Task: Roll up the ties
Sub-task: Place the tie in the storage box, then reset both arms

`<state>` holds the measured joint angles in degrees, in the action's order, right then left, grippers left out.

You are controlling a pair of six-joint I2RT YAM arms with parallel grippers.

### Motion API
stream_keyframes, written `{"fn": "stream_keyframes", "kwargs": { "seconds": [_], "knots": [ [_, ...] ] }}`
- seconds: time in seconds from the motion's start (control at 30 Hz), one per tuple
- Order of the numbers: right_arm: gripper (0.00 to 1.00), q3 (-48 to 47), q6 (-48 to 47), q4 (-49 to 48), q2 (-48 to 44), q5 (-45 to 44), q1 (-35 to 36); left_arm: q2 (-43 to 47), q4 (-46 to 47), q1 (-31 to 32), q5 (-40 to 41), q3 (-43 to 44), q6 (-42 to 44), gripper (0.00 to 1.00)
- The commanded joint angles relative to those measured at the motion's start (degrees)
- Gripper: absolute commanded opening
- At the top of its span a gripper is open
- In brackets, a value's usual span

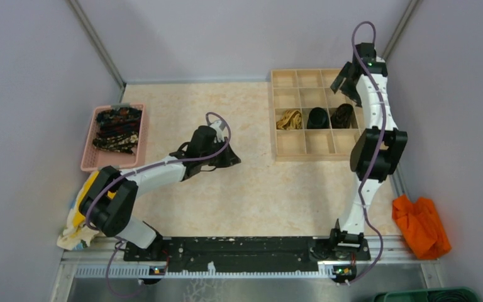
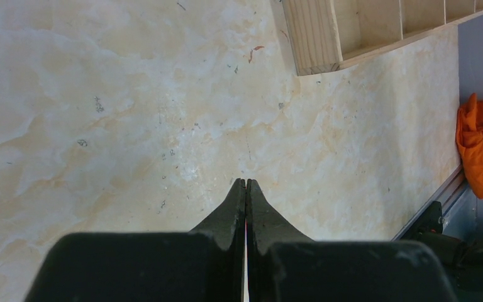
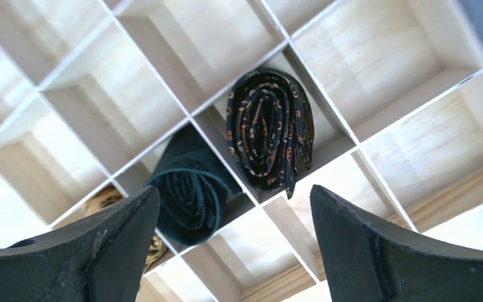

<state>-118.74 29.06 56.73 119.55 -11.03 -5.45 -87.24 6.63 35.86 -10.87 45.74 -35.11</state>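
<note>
Left hand (image 2: 246, 184) clenched empty, reaching low over table (image 2: 100, 126); right hand (image 3: 233, 192) spread wide above rolled ties (image 3: 269, 126).

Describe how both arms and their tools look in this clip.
The left arm and right arm have white links and bulky black joints, each trailed by a purple cable. A small green light glows on the right arm. The left tool and right tool are matte black wedges tapering to narrow tips.

Shows a crumpled bright orange cloth (image 1: 421, 225) past the counter's near right corner, a rumpled yellow cloth (image 1: 74, 229) at the near left.
</note>
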Motion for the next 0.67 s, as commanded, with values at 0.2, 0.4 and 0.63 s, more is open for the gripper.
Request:
{"fn": "stream_keyframes", "kwargs": {
  "seconds": [0.2, 0.4, 0.63],
  "knots": [
    [0.90, 9.0, -3.6, -12.9, -18.7, -1.4, 1.3, -2.2, 0.4, -0.4, -0.7, 2.2, 0.0, 0.00],
    [0.91, 15.4, -3.3, -15.8, -22.4, -3.0, 1.3, -1.9, -0.5, -0.4, -0.4, 2.6, 0.1, 0.00],
    [0.93, 18.4, -4.9, -16.5, -23.8, -5.3, 1.4, -1.4, -1.6, -0.4, 1.1, 2.6, 0.4, 0.00]
  ]
}}
